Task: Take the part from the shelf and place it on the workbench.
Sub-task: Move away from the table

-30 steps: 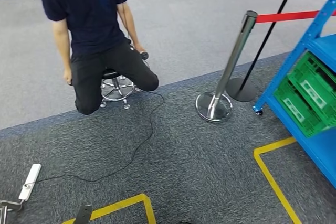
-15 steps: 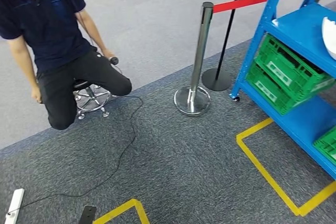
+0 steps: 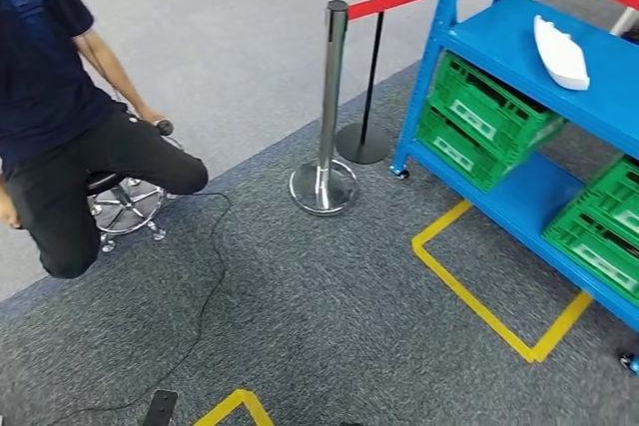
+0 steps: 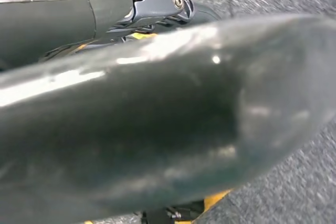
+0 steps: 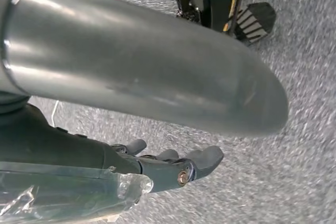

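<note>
White part (image 3: pixel 561 52), the thing to be fetched, lies untouched on the upper deck of the blue shelf (image 3: pixel 520 42), so by my reading nothing of the task is done: the reach, the grasp, the carry and the set-down on the workbench are all left. Going from big to small, the shelf stands at the right of the head view with green crates (image 3: pixel 482 119) on its lower deck below the part, and a yellow floor marking (image 3: pixel 482 301) runs on the grey carpet in front of it. A person (image 3: pixel 53 137) sits on a stool (image 3: pixel 124 209) well to the left, and a chrome stanchion (image 3: pixel 329 97) with a red belt stands between them and the shelf. Right hand (image 5: pixel 174 163) hangs over the carpet, its dark fingers (image 5: pixel 206 157) extended and holding nothing (as far as its wrist view lets me judge). Left hand (image 4: pixel 162 3) shows just a sliver behind a dark limb, so I cannot tell how its fingers lie.
</note>
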Tool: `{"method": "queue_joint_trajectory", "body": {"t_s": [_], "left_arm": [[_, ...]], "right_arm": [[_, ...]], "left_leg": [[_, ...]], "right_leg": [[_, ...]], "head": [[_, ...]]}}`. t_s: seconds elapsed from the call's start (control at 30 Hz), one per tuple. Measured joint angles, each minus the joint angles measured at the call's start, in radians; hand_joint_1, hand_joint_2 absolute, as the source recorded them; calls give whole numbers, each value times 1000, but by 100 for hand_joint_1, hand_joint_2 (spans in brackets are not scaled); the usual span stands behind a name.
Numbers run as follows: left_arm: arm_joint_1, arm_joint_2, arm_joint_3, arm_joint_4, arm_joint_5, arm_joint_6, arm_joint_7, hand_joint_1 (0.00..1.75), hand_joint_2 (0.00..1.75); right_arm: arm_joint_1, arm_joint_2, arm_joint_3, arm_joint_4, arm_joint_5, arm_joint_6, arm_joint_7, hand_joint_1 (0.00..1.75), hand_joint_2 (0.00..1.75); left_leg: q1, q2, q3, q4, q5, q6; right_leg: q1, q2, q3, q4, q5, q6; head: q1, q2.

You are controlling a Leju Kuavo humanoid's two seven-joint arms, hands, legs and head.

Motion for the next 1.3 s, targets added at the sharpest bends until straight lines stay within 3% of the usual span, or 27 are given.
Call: {"method": "queue_joint_trajectory", "body": {"t_s": [0.03, 0.1, 0.17, 0.2, 0.27, 0.3, 0.37, 0.43, 0.47, 0.5, 0.57, 0.63, 0.7, 0.73, 0.8, 0.83, 0.87, 0.93, 1.0, 1.03, 1.07, 1.13, 1.2, 1.3], "left_arm": [[-1, 0, -1, 0, -2, 1, 0, 0, 0], [-2, -1, -7, 0, -11, 5, 0, 0, 0], [-2, -1, -17, 0, -18, 8, 2, 0, 0], [-3, -1, -21, 0, -20, 8, 3, 0, 0], [-6, 0, -25, 0, -20, 9, 4, 0, 0], [-7, 0, -26, 0, -20, 9, 4, 0, 0], [-9, 0, -28, 0, -20, 9, 4, 0, 0], [-6, 0, -31, 0, -20, 9, 4, 0, 0], [-5, -1, -32, 0, -20, 9, 4, 0, 0], [-3, -1, -33, 0, -19, 9, 4, 0, 0], [-3, 0, -34, 0, -17, 10, 4, 0, 0], [-5, 0, -36, 0, -17, 10, 4, 0, 0], [-5, 0, -38, 0, -17, 10, 4, 0, 0], [-6, 0, -40, 0, -17, 10, 4, 0, 0], [-7, -2, -41, 0, -16, 11, 4, 0, 0], [-8, -2, -41, 0, -16, 11, 4, 0, 0], [-8, -2, -41, 0, -15, 11, 4, 0, 0], [-5, 1, -42, 0, -14, 12, 4, 0, 0], [-2, 1, -42, 0, -11, 12, 4, 0, 0], [-2, 1, -42, 0, -10, 11, 4, 0, 0], [-2, 1, -42, 0, -8, 11, 4, 0, 0], [-2, 2, -42, 0, -4, 11, 3, 0, 0], [-2, 3, -41, 0, 1, 11, 2, 0, 0], [-4, 5, -32, 0, 7, 11, -4, 0, 0]], "right_arm": [[1, 0, 0, 0, 1, 0, 0, 0, 0], [2, 0, 0, 0, 3, 0, 1, 0, 0], [-2, 0, 0, 0, 6, 2, 2, 0, 0], [-4, 1, 0, 0, 7, 2, 2, 0, 0], [-3, 1, 0, 0, 9, 3, 4, 0, 0], [-1, 1, 0, 0, 9, 3, 4, 0, 0], [-1, 0, 0, 0, 10, 3, 5, 0, 0], [-4, 0, 0, 0, 11, 4, 5, 0, 0], [-5, 0, 0, 0, 12, 4, 5, 0, 0], [-4, 0, 0, 0, 12, 4, 5, 0, 0], [-2, 0, 0, 1, 13, 4, 5, 0, 0], [-3, 0, 0, 1, 14, 4, 4, 0, 0], [-5, 0, 1, 1, 15, 4, 3, 0, 0], [-5, 0, 1, 1, 15, 4, 2, 0, 0], [1, 0, 1, 1, 16, 4, 2, 0, 0], [4, 0, 1, 1, 19, 4, 3, 0, 0], [4, 0, 2, 1, 23, 4, 4, 0, 0], [1, 0, 8, 1, 39, 6, 7, 0, 0], [0, 0, 16, 2, 50, 6, 10, 0, 0], [2, 0, 18, 2, 52, 5, 11, 0, 0], [4, 0, 19, 2, 52, 4, 12, 0, 0], [6, 0, 21, 2, 53, 3, 14, 0, 0], [3, 0, 24, 2, 54, 3, 19, 0, 0], [2, 0, 27, 2, 56, 4, 21, 0, 0]], "left_leg": [[0, 11, 1, 0, -1, -1], [-2, 31, 7, 1, -5, -6], [-8, 48, 12, 4, -12, -16], [-11, 55, 14, 5, -13, -20], [-11, 69, 17, 5, -16, -28], [-9, 65, 17, 9, -22, -33], [-5, 32, -7, 69, -64, -44], [-1, -5, -69, 199, -126, -50], [1, -12, -98, 256, -144, -51], [1, -16, -116, 284, -143, -51], [2, -26, -98, 230, -88, -47], [6, -68, -41, 101, -23, -43], [11, -106, -10, 25, -4, -40], [10, -109, -7, 14, -5, -37], [10, -86, -7, 10, 0, -24], [10, -74, -7, 6, 3, -17], [10, -61, -6, 3, 5, -11], [6, -34, -6, 2, 5, -4], [2, -7, -5, 2, 4, -2], [2, 4, -4, 2, 2, -2], [2, 14, -2, 3, 1, -3], [-2, 32, 4, 5, -5, -10], [-9, 47, 10, 7, -11, -19], [-8, 63, 14, 8, -15, -33]], "right_leg": [[0, -4, 18, -27, 19, 0], [2, -33, 96, -158, 73, -2], [5, -62, 154, -254, 97, -9], [7, -66, 162, -268, 95, -14], [8, -46, 161, -269, 98, -25], [7, -37, 160, -270, 99, -30], [2, -19, 160, -273, 103, -40], [1, 2, 158, -273, 105, -45], [1, 13, 157, -273, 105, -47], [1, 26, 156, -273, 106, -47], [0, 52, 157, -273, 108, -45], [0, 75, 154, -270, 110, -38], [1, 97, 146, -270, 115, -26], [0, 109, 141, -272, 118, -19], [-2, 112, 131, -274, 121, -7], [-1, 92, 121, -260, 110, -2], [0, 65, 102, -224, 87, 1], [1, 13, 45, -100, 16, 5], [1, 1, 4, -3, -19, 8], [1, -1, 10, -7, -9, 8], [1, -5, 35, -48, 16, 7], [3, -43, 112, -181, 70, 3], [5, -71, 158, -258, 91, -9], [5, -46, 159, -266, 97, -29]], "head": [[0, 0], [0, 0], [-2, 0], [-4, 0], [-7, 0], [-7, 0], [-10, 0], [-13, 0], [-13, 0], [-13, 0], [-13, 0], [-14, 0], [-14, 0], [-14, 0], [-14, 0], [-10, 0], [-7, 0], [-1, 0], [-1, 0], [-1, 0], [-1, 0], [0, 0], [-2, 0], [-6, 0]]}}
